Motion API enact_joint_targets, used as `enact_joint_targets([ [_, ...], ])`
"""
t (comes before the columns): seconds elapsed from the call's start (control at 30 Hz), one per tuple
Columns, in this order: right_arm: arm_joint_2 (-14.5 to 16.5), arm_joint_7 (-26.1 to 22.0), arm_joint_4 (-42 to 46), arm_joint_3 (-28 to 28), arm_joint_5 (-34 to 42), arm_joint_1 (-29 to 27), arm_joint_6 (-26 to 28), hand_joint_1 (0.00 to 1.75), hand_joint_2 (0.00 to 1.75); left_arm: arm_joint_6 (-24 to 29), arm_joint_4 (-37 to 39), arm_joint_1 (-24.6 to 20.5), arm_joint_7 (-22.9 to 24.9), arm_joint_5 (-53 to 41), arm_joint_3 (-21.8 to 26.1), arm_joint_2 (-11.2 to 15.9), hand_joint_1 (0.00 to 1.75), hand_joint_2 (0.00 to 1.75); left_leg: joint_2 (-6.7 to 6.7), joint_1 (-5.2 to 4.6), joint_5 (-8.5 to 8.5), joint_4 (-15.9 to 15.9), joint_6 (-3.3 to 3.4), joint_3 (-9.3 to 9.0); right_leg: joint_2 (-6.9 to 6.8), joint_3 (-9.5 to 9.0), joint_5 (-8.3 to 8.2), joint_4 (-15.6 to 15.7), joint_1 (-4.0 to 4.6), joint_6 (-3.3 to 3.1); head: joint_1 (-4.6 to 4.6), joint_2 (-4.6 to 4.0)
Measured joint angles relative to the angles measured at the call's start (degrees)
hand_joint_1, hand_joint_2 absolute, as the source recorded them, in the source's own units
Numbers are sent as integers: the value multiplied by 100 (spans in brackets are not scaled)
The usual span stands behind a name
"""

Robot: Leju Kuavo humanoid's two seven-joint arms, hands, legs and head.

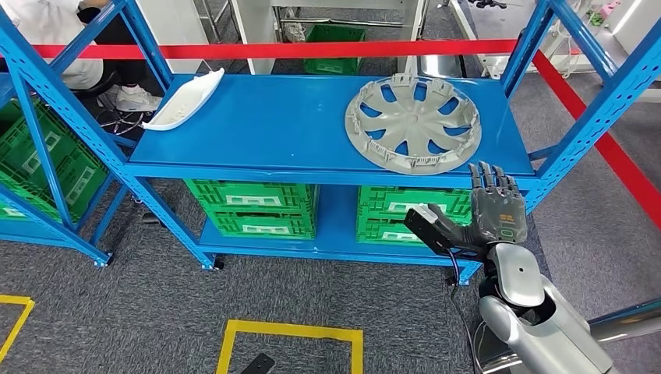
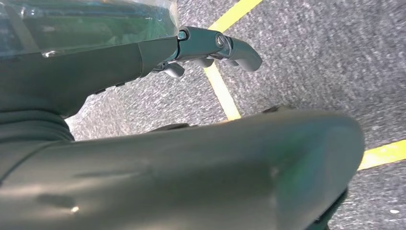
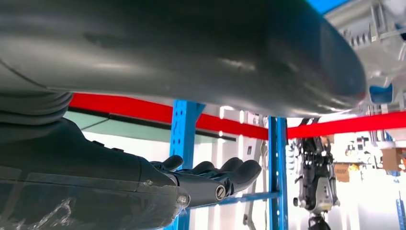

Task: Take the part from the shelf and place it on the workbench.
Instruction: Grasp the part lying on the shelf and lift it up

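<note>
a tall blue steel shelving rack [image 1: 296,128] is seen across the head view, with green plastic slatted crates [image 1: 253,206] stored on its lower level and a red barrier tape [image 1: 312,50] stretched behind it. the task's thing, a round grey plastic wheel cover with curved spokes [image 1: 411,122], is lying flat on the right part of the upper shelf, near the front edge, untouched. a long white curved plastic trim piece [image 1: 185,100] is resting at the shelf's left rear corner, well apart from the wheel cover. the right hand [image 1: 487,209] is raised just in front of the shelf edge, below and beside the wheel cover, with fingers extended and thumb spread; nothing is held. the left hand [image 2: 210,45] is pointed at grey carpet with yellow floor lines [image 2: 220,86], and whether its fingers are parted or curled cannot be told. the task is judged barely begun: the reach is under way, while grasping, lifting, carrying and placing on the workbench are all left.
</note>
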State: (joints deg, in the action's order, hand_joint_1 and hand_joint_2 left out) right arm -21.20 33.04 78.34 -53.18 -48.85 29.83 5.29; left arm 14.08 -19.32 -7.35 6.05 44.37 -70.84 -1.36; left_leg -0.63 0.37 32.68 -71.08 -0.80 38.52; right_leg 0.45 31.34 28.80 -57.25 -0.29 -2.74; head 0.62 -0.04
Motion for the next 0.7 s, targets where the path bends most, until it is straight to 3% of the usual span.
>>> enact_joint_targets([
  [0.07,7,-1,-3,4,0,14,1,0,0,-1,2,2,0,0,0,3,0,0,0,-10,-572,668,43,-145,0,-165,113,11,1,22,8,0],
  [0.1,12,-2,-7,2,1,26,-1,0,0,-1,4,1,-1,0,0,6,0,0,1,-31,-715,932,75,-196,3,-215,151,20,-2,40,-5,0],
  [0.13,16,-3,-11,1,2,33,-3,0,0,-1,8,3,-1,-1,0,9,0,0,1,-55,-782,1118,113,-237,6,-234,183,25,-5,73,-3,0],
  [0.2,26,-8,-15,-1,4,34,-3,0,0,1,14,10,-2,0,1,13,0,0,3,-89,-718,1263,187,-276,13,-238,203,14,-5,139,8,1],
  [0.27,31,-10,-14,8,4,46,2,0,0,11,16,9,-5,1,4,17,0,0,-1,-59,-708,1344,244,-364,1,-215,253,-102,-2,196,17,1],
  [0.33,32,-13,-14,11,3,86,4,0,0,24,17,-15,-11,1,8,22,0,0,-7,-25,-680,1381,283,-439,-7,46,428,-581,-11,249,-14,0],
  [0.4,32,-15,-15,7,2,90,3,0,0,26,18,-25,-15,1,9,22,0,0,-9,-20,-627,1381,306,-483,-8,541,661,-1314,-30,301,-41,0],
  [0.43,33,-18,-17,4,2,76,2,0,0,25,19,-19,-15,1,9,21,0,0,-10,-20,-594,1380,305,-514,-9,758,695,-1560,-39,317,-46,0],
  [0.47,33,-22,-18,2,2,63,2,0,0,25,19,-9,-15,0,9,20,0,0,-11,-19,-555,1378,300,-556,-10,900,622,-1637,-46,327,-49,0],
  [0.5,34,-27,-19,1,3,56,2,0,0,24,20,-2,-15,-1,9,20,0,0,-11,-16,-510,1377,289,-613,-11,933,407,-1484,-50,325,-51,0],
  [0.57,34,-37,-21,2,3,56,4,0,0,24,20,4,-15,-6,9,14,0,0,-14,-9,-418,1379,253,-738,-14,778,-175,-797,-47,303,-57,0],
  [0.6,35,-44,-23,-1,4,58,7,0,0,25,20,1,-15,-11,9,10,0,0,-17,-7,-378,1379,226,-784,-18,686,-336,-459,-32,283,-63,0],
  [0.63,36,-54,-26,-3,5,58,10,0,0,25,20,-4,-13,-19,9,6,0,0,-19,-10,-343,1378,191,-807,-21,626,-409,-259,-15,250,-76,0],
  [0.7,38,-72,-30,-5,12,56,23,0,0,25,21,-3,-9,-39,8,-2,0,0,-20,-17,-303,1355,119,-839,-25,577,-348,-118,15,170,-93,0],
])
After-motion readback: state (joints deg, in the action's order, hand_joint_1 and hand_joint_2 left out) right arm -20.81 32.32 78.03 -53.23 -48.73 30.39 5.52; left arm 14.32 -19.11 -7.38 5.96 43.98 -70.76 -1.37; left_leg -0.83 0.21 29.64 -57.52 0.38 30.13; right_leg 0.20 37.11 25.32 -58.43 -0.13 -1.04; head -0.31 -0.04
